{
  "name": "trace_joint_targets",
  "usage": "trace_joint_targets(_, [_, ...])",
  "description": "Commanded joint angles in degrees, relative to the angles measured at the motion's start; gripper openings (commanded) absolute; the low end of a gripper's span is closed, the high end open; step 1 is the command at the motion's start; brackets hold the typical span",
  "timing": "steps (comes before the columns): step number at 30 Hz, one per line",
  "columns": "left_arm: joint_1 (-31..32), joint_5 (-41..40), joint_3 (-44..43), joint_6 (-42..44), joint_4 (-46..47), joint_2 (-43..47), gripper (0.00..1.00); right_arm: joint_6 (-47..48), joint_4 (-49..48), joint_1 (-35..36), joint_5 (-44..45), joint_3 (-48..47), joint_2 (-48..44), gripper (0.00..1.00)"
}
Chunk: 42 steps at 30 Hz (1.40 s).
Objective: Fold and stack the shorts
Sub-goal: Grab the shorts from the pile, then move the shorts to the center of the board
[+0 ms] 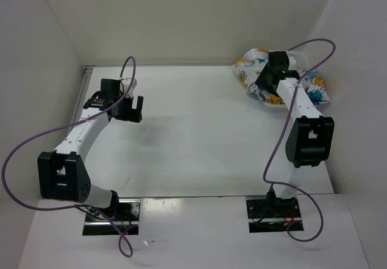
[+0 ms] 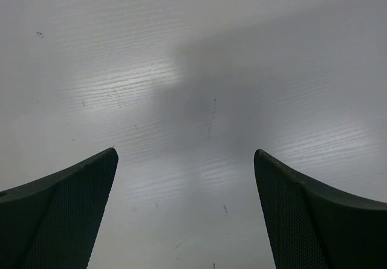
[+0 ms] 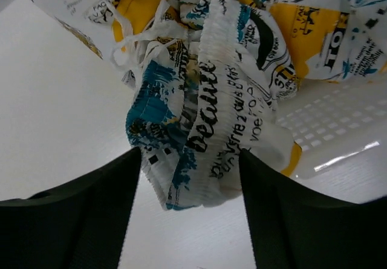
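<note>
Top view: left arm bent over the left side of the white table (image 1: 199,142), left gripper (image 1: 130,108) low above it, open tabletop between the two arms; right arm stretched to the far right corner, close to the walls, over soft white fabric shorts (image 1: 250,63) with teal and yellow-orange blotches and black lettering, heaped in a white plastic mesh basket (image 1: 270,100). Left wrist: fingers spread wide above tabletop. Right wrist: right gripper (image 3: 190,154) closing on a bunched fold of the shorts just beside the basket rim.

shorts (image 1: 249,64) (image 3: 211,118) | white, teal and yellow-orange blotches, black lettering | crumpled heap | over mesh basket (image 3: 329,127)
</note>
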<state>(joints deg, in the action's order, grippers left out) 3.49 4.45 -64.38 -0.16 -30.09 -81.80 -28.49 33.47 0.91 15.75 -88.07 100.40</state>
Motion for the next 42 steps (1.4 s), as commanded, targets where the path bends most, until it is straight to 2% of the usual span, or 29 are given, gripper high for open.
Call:
trace_joint_targets(1, [0.1,1.4,-1.4,0.2,-0.5,-0.6,1.00,-0.1,-0.7,-1.0,-3.5,-5.1,2.8,0.65])
trace_joint_targets(2, [0.1,1.4,-1.4,0.2,-0.5,-0.6,1.00,-0.1,-0.7,-1.0,-3.5,-5.1,2.8,0.54])
trace_joint_targets(4, [0.1,1.4,-1.4,0.2,-0.5,-0.6,1.00,-0.1,-0.7,-1.0,-3.5,-5.6,2.8,0.40])
trace_joint_targets(5, [0.1,1.4,-1.4,0.2,-0.5,-0.6,1.00,-0.1,-1.4,-1.0,-3.5,-6.2,1.9,0.23])
trace_joint_targets(7, [0.1,1.4,-1.4,0.2,-0.5,-0.6,1.00,-0.7,-1.4,-1.0,-3.5,-8.2,1.3,0.05])
trace_joint_targets(8, [0.1,2.0,-1.4,0.2,-0.5,-0.6,1.00,-0.7,-0.7,-1.0,-3.0,-9.3,1.3,0.00])
trace_joint_targets(12, [0.1,2.7,-2.1,0.2,-0.5,-0.6,1.00,-0.7,-0.2,-0.5,-3.5,-15.0,-1.3,0.00])
trace_joint_targets(15, [0.1,4.4,-3.7,0.2,-0.5,-0.6,1.00,0.8,-0.2,2.3,-6.4,-23.2,-2.4,0.00])
trace_joint_targets(17, [0.1,5.5,-5.9,0.2,-1.0,-0.6,1.00,1.6,-0.2,4.4,-10.5,-40.1,0.4,0.00])
trace_joint_targets(18, [0.1,6.4,-6.8,0.2,-1.0,-0.6,1.00,2.3,1.1,5.2,-12.1,-40.2,2.4,0.00])
trace_joint_targets(19, [0.1,7.2,-7.6,0.2,-1.0,-1.3,1.00,2.3,2.0,7.5,-13.2,-52.6,4.8,0.00])
trace_joint_targets(21, [-0.5,9.7,-9.9,0.2,-1.0,-1.3,1.00,2.3,0.0,10.1,-15.8,-61.0,8.8,0.00])
trace_joint_targets(23, [-1.2,10.3,-11.5,0.2,-0.5,-1.3,1.00,0.3,-0.5,13.5,-22.1,-72.2,11.6,0.00])
trace_joint_targets(24, [-1.8,10.9,-12.8,0.2,-0.5,-1.3,1.00,-0.4,1.5,15.0,-25.7,-84.4,16.6,0.00])
trace_joint_targets(25, [-1.8,10.9,-13.4,0.2,-0.5,-1.3,1.00,-0.4,2.7,16.7,-28.0,-84.5,20.2,0.00])
trace_joint_targets(26, [-2.6,10.9,-14.0,0.2,-0.5,-0.6,1.00,-2.5,-0.7,18.8,-30.5,-88.3,19.5,0.00])
trace_joint_targets(27, [-3.6,11.5,-14.5,0.2,-0.5,-0.6,1.00,-2.5,-3.6,20.6,-31.6,-84.6,17.5,0.00])
trace_joint_targets(29, [-4.7,11.5,-15.3,0.2,-0.5,0.0,1.00,-0.3,-0.4,24.6,-30.0,-90.3,19.9,0.00])
trace_joint_targets(30, [-6.2,11.5,-15.9,0.2,-0.5,0.6,1.00,0.8,-0.3,27.1,-30.0,-89.7,19.9,0.00])
trace_joint_targets(33, [-8.6,10.9,-16.4,0.2,-1.6,1.2,1.00,1.3,6.1,28.4,-28.1,-91.8,20.5,0.00])
trace_joint_targets(37, [-11.9,9.2,-18.5,0.2,-3.7,2.3,1.00,2.6,21.9,30.1,-20.3,-91.8,23.4,0.00])
trace_joint_targets(38, [-12.4,8.7,-18.5,0.2,-4.4,2.3,1.00,2.7,29.2,31.0,-11.9,-91.8,24.0,0.03])
trace_joint_targets(39, [-12.5,8.0,-19.4,0.2,-4.5,2.3,1.00,2.0,32.8,31.7,-7.4,-91.8,24.9,0.31])
trace_joint_targets(40, [-12.5,7.9,-19.9,0.2,-4.5,2.3,1.00,-1.4,36.0,32.2,-3.5,-91.8,25.7,0.56])
trace_joint_targets(41, [-12.5,9.0,-20.4,0.2,-4.5,1.7,1.00,-2.5,41.0,32.2,1.5,-91.8,26.9,0.67])
trace_joint_targets(42, [-12.5,9.8,-20.4,0.2,-4.5,1.7,1.00,-2.5,41.1,32.2,3.2,-90.3,27.0,0.74])
